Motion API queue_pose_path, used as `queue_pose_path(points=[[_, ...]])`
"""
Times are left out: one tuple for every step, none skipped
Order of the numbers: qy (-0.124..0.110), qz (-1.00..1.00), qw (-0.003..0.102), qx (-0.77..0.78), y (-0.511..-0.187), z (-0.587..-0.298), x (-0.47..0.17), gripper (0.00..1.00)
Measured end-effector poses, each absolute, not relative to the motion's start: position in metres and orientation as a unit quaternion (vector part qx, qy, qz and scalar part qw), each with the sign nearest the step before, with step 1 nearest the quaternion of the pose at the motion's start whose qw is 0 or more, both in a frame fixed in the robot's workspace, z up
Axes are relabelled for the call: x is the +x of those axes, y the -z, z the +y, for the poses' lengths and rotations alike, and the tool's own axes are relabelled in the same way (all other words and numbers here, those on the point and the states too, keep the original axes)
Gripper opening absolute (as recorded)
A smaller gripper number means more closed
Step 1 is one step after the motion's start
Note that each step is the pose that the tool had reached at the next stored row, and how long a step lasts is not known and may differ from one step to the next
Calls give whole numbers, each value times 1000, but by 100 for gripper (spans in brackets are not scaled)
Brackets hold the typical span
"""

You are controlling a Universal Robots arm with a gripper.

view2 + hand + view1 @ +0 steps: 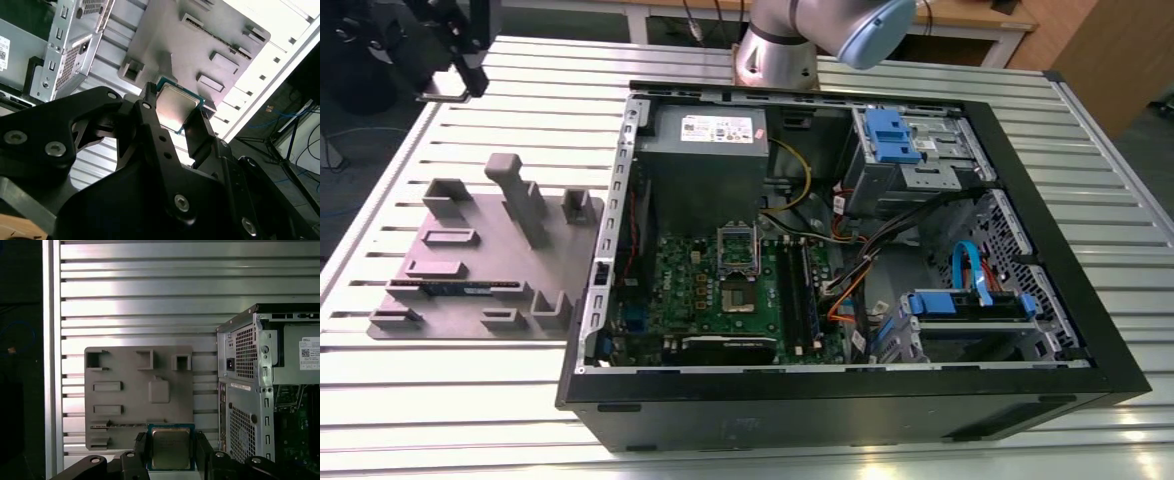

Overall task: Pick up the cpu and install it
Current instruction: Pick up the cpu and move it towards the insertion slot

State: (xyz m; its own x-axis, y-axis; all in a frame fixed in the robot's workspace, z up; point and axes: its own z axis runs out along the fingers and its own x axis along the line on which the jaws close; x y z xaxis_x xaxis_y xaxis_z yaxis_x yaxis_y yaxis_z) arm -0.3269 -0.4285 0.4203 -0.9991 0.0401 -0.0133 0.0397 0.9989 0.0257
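Tool (171, 452) is clamped on the cpu (171, 447), fingers (141, 447) on two opposite edges, silver top facing the cam in both wrist views. It's held in the air above the grey parts tray (130, 390), clear of it. Tray lies on the slatted bench (150, 290) just beside the open PC case (854, 395), on the exterior view's left of it; the case's perforated wall (240, 405) rises btw. tray & the green motherboard (707, 290), whose socket (744, 298) sits near loose cables (854, 270), w/ grey PSU box (707, 135) & blue drive cages (901, 135) around.
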Motion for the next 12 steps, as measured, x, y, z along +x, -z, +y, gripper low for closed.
queue_pose_path(points=[[-13,1000,7,20,-420,-429,-325,47],[-13,1000,7,20,-420,-429,-322,47],[-13,1000,7,20,-420,-429,-320,47],[-13,1000,7,20,-420,-429,-318,47],[-13,1000,7,20,-420,-429,-316,47],[-13,1000,7,20,-420,-428,-314,47],[-13,1000,7,20,-420,-429,-312,47],[-13,1000,7,20,-420,-429,-309,47],[-13,1000,7,20,-420,-429,-307,47],[-13,1000,7,20,-420,-429,-305,47],[-13,1000,7,20,-420,-429,-302,47],[-13,1000,7,20,-420,-429,-300,47]])
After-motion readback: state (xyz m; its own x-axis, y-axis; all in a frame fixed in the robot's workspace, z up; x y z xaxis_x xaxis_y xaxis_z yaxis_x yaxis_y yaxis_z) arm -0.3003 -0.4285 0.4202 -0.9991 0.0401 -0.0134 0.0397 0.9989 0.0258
